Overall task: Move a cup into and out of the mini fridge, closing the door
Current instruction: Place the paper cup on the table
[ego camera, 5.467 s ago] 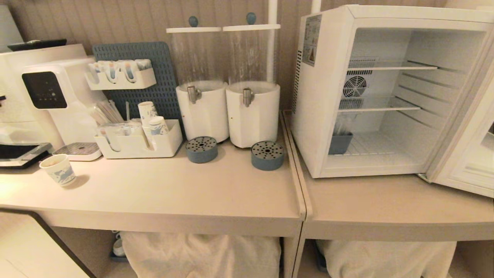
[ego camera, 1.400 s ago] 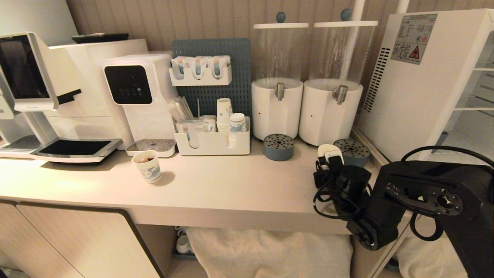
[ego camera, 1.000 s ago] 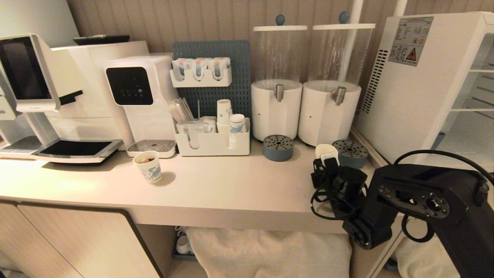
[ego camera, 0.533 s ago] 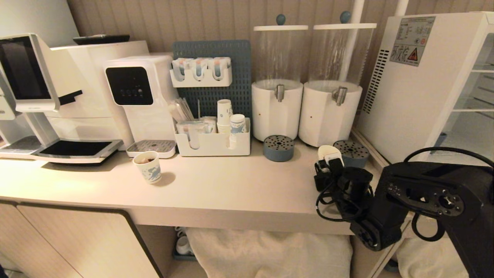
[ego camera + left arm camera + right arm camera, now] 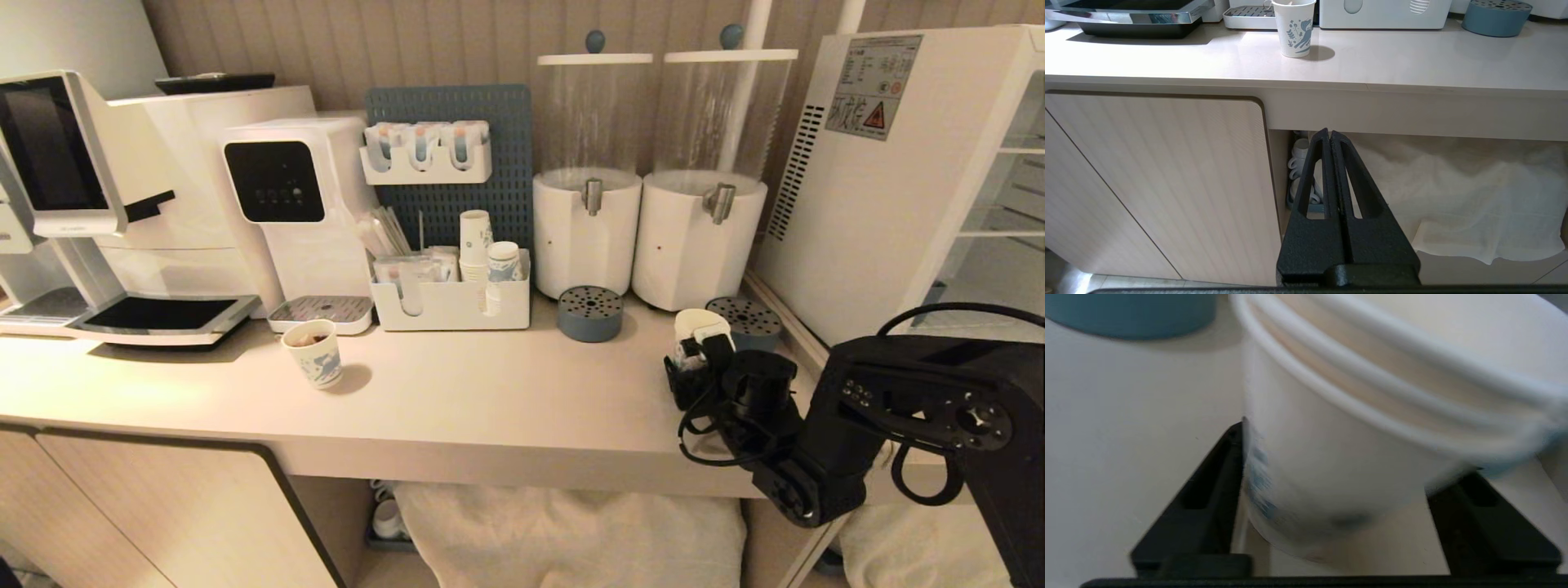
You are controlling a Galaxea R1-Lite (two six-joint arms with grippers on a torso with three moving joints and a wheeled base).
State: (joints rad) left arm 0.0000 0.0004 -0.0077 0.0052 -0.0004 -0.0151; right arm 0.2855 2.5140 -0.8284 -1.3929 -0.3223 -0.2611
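Right pincer (image 5: 694, 359) sits low over the right end of the counter (image 5: 457, 400), reaching in from the black arm at the lower right of the head view. Between its 2 black fingers (image 5: 1196, 498) stands a stack of nested cups, white with a faint blue print low on its side and several rolled rims. In the right wrist view the fingers stand wide on either side of the stack: the one finger lies right against the stack's wall, the other is partly hidden behind the rims, so whether they press on the stack cannot be told. The stack's base is blurred there, and I cannot tell if it rests on the counter or hangs just above it.

Just behind the stack is a round blue drip tray (image 5: 743, 322), below the right one of 2 white drink dispensers (image 5: 698, 237). The mini fridge (image 5: 882, 180) stands to the right of them, its vented side and warning sticker facing the camera, with clear shelves showing at the far right edge.

Left pincer (image 5: 1329, 136) hangs below the counter's edge, in front of the open shelf, with its 2 fingers pressed together and nothing between them.

Another cup (image 5: 313, 353), brown inside, stands well apart to the left, near the coffee machine (image 5: 277, 204).
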